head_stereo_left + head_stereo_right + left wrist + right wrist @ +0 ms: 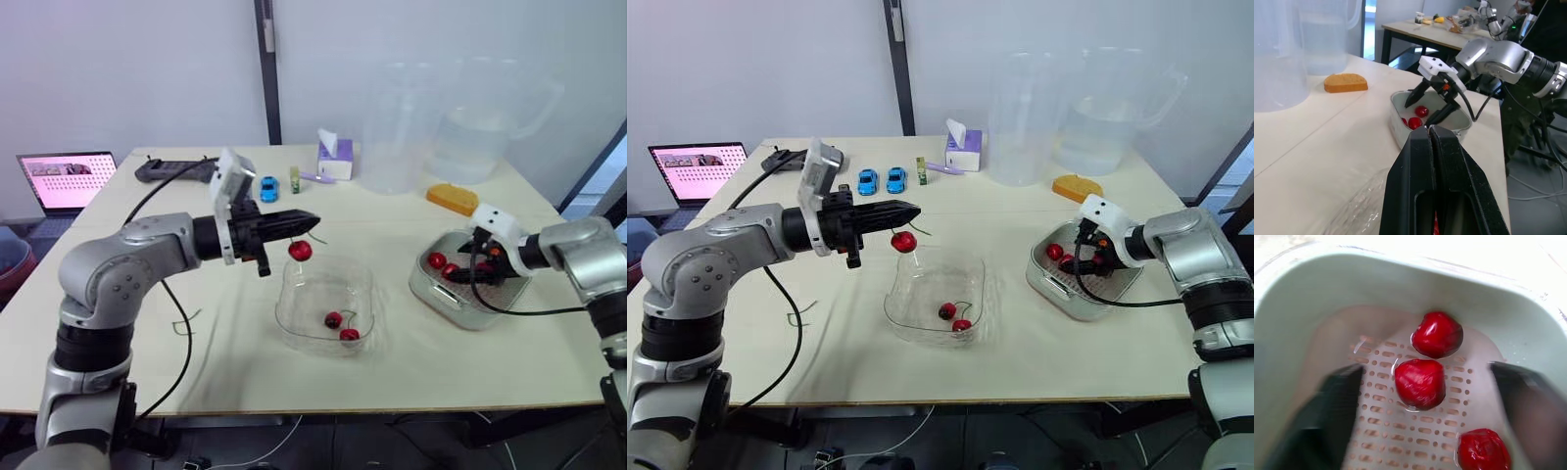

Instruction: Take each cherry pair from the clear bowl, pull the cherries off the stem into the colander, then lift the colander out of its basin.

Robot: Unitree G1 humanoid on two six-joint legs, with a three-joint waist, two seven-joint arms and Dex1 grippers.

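Observation:
My left gripper [310, 223] is shut on a thin stem, and one red cherry [300, 250] hangs from it above the far rim of the clear bowl [292, 290]. A cherry pair [341, 326] lies in that bowl. On the right, the perforated colander [1400, 431] sits in its pale basin [437, 294]. My right gripper [480, 270] is open and lowered into the colander. Three loose cherries [1420, 383] lie on the colander floor between its fingers [1332, 421]. The left wrist view shows the shut left fingertips [1428, 131] with the basin [1396, 117] beyond.
Two big clear jugs [402, 127] stand at the back, with an orange sponge [453, 199] in front of them. A tissue box [335, 157], toy cars [880, 180] and a black device [171, 169] are at the far side. A laptop [67, 179] sits off the left edge.

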